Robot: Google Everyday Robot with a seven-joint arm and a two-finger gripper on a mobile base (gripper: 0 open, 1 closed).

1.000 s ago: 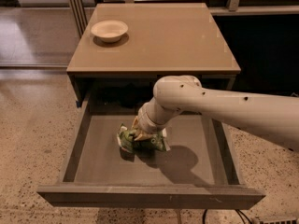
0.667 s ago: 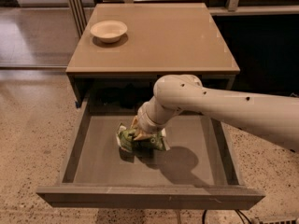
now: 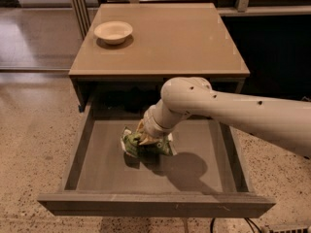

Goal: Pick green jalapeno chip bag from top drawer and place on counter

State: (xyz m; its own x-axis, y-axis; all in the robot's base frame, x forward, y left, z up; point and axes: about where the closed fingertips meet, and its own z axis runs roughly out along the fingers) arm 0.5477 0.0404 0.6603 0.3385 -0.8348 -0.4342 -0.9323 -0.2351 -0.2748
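Note:
The green jalapeno chip bag [image 3: 160,146] lies crumpled on the flat bottom of the open top drawer [image 3: 102,171], left of centre. My gripper [image 3: 145,138] reaches down into the drawer from the right and is shut on the bag's upper left part, with the bag still resting on the drawer bottom. The white arm hides part of the bag and the drawer's back right. The tan counter [image 3: 180,38] is the cabinet top just behind the drawer.
A shallow cream bowl [image 3: 113,31] stands on the counter's back left corner. The drawer's front panel [image 3: 155,205] juts toward the camera over speckled floor [image 3: 29,144]. Dark shelving stands to the right of the cabinet.

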